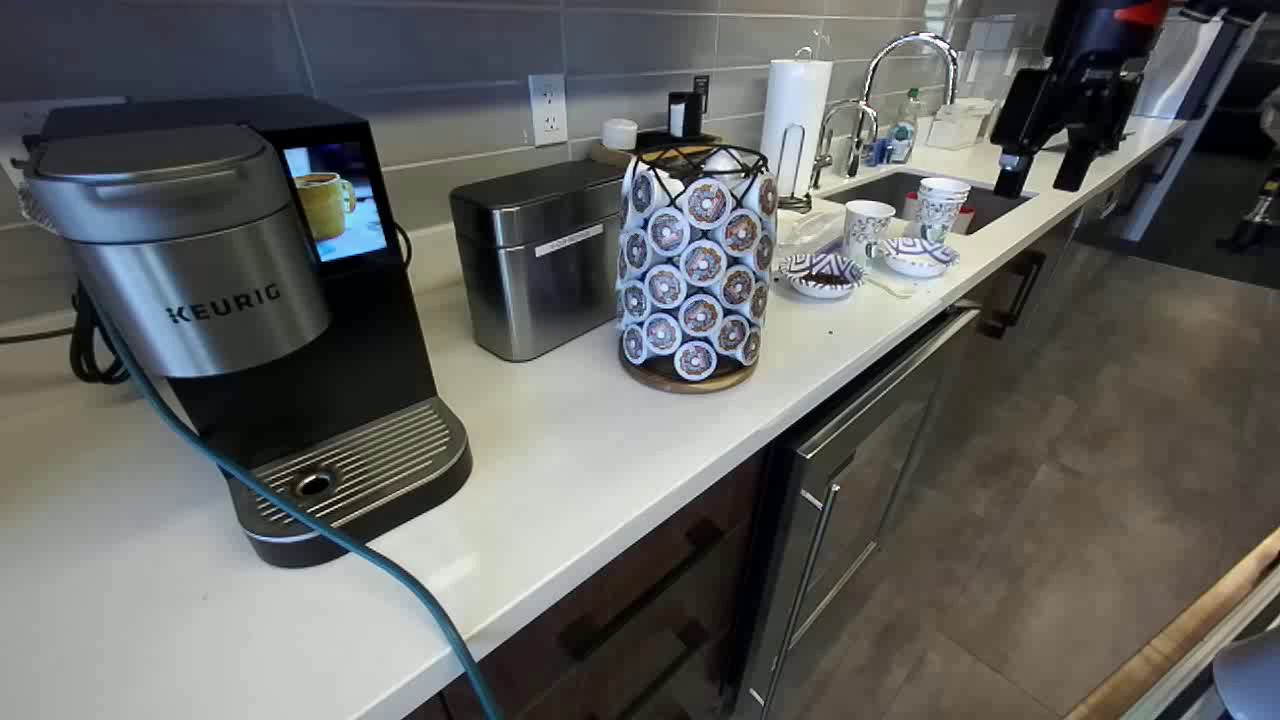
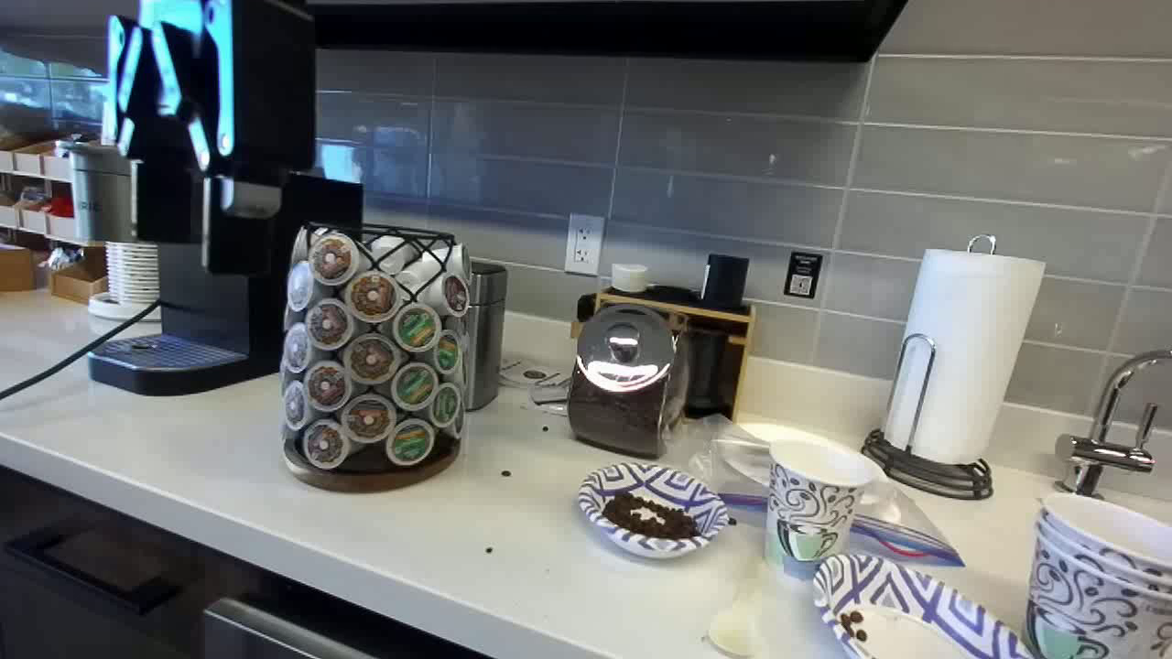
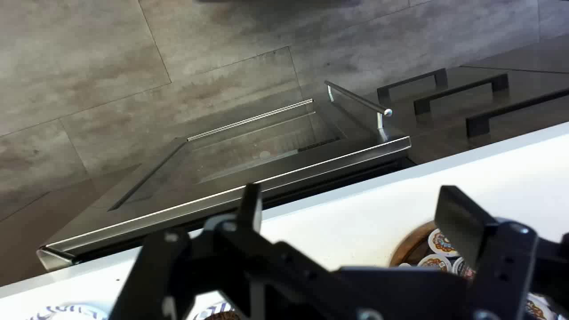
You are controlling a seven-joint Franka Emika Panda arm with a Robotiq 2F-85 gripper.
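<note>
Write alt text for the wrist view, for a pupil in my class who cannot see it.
Open, empty jaws span the bottom of the picture against a white countertop, with coffee pods racked on a round wooden base, partly hidden at lower right. Beyond the edge lie a glass-fronted appliance and grey-brown floor.

The robot's gripper (image 3: 351,195) is matte black, made of slim, angular linkage bars (image 3: 284,263) joined at rounded pivots with greyish screw heads (image 3: 519,228), and ends in flat, straight-edged black fingers (image 3: 460,220). In an exterior view, a bright red patch (image 1: 1140,13) stands out on the bulky black housing (image 1: 1090,40). Pale blue highlights (image 2: 224,73) streak the linkage in an exterior view.
</note>
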